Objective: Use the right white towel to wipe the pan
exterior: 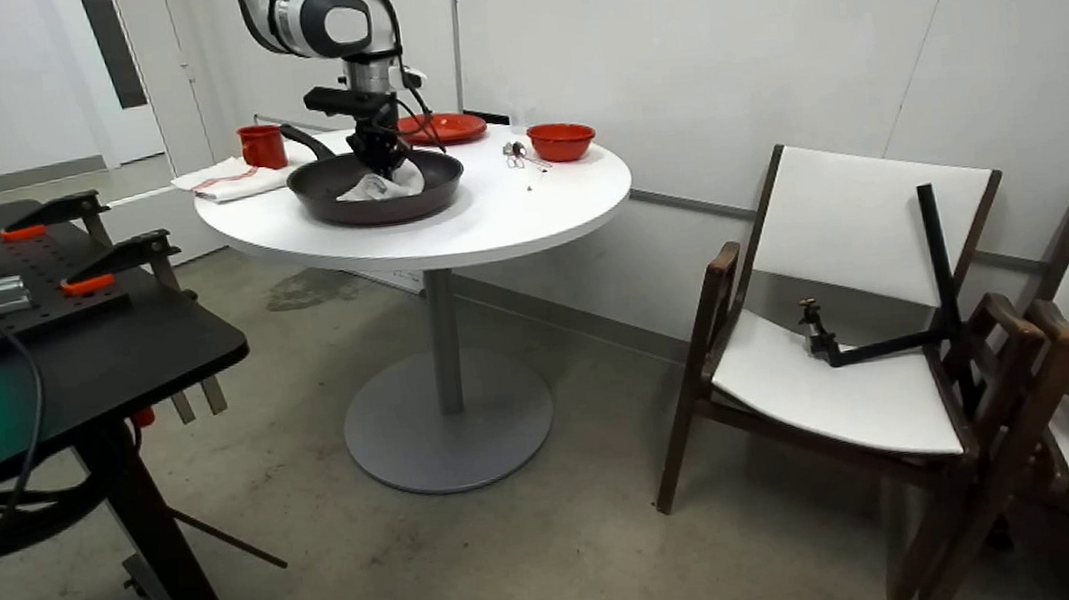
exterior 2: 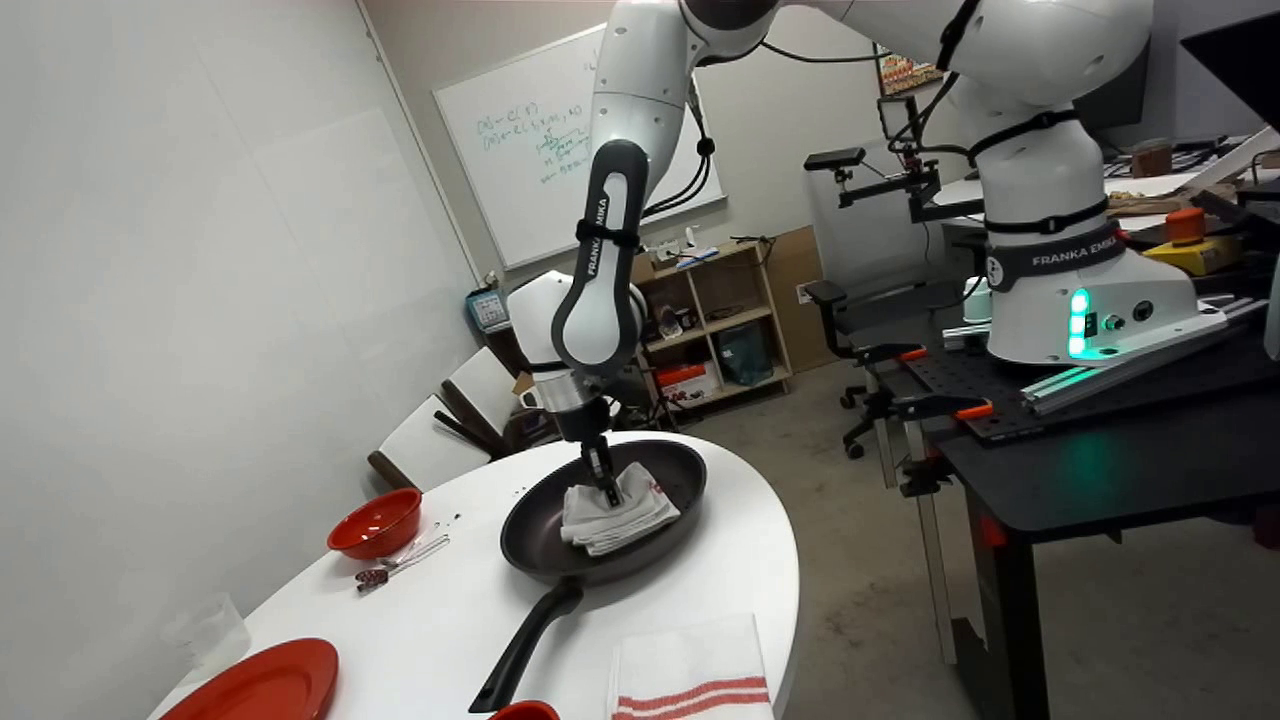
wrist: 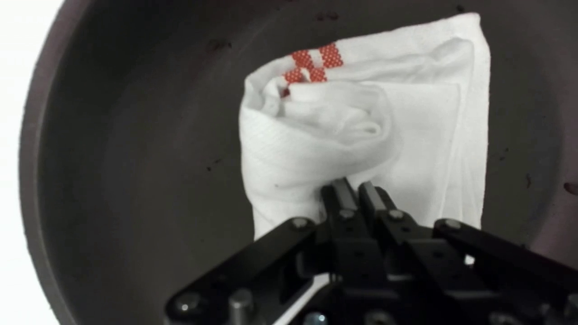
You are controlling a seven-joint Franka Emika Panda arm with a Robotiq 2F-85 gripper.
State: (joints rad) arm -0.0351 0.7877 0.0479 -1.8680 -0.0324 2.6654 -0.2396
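The black pan (exterior: 374, 212) sits on the round white table, and its dark handle shows in both exterior views. It also shows in an exterior view (exterior 2: 535, 525) and fills most of the wrist view (wrist: 131, 135). The right white towel (wrist: 429, 122) lies rumpled and partly rolled inside the pan, with red stripes at one edge. It also shows in both exterior views (exterior: 376, 189) (exterior 2: 622, 525). My gripper (wrist: 355, 185) points down into the pan with its fingertips in the towel. The fingers are nearly together, with white cloth at the narrow gap. Small dark specks lie on the pan floor.
A flat folded white cloth (exterior 2: 690, 660) with red stripes lies beside the pan handle. A red mug (exterior: 263, 147), a red plate (exterior 2: 262, 685), a red bowl (exterior: 562, 142), a clear cup (exterior 2: 205, 630) and small metal utensils (exterior 2: 405, 562) stand around on the white table (exterior: 524, 211).
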